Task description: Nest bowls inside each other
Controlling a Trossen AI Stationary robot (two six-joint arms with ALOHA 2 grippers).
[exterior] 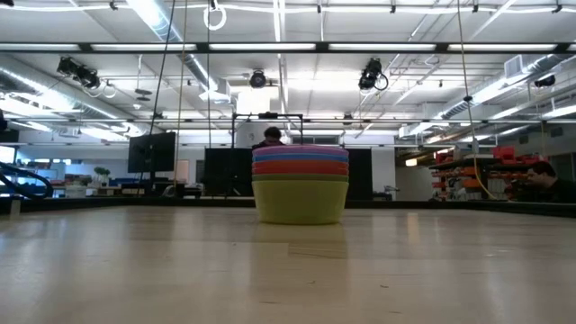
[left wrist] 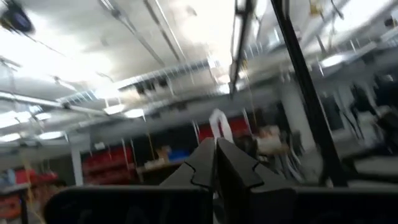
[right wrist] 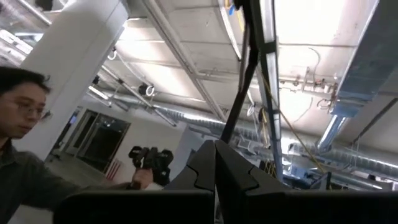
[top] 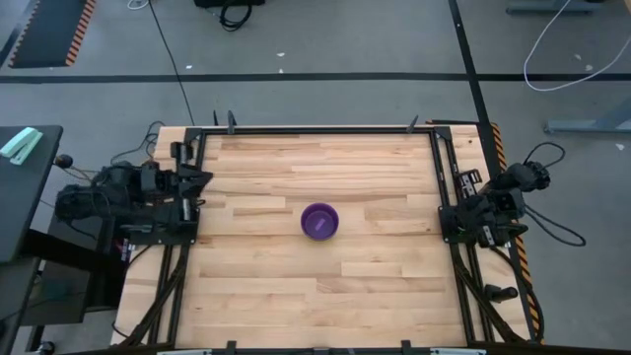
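Observation:
The bowls stand nested in one stack (top: 319,221) at the middle of the wooden table. From above only the purple top bowl shows. The low view shows the stack (exterior: 300,184) from the side: purple, blue and reddish rims above a yellow-green bottom bowl (exterior: 300,200), whose base rests on the table. My left gripper (left wrist: 216,149) is drawn back at the table's left edge, pointing up toward the ceiling, fingers shut on nothing. My right gripper (right wrist: 216,149) is drawn back at the right edge, also tilted upward and shut on nothing. Both are far from the stack.
A black frame rail (top: 315,129) runs along the table's far edge and down both sides, where the arm bases (top: 158,207) (top: 483,217) sit. A person (right wrist: 18,124) shows beyond the table in the right wrist view. Bare wood surrounds the stack.

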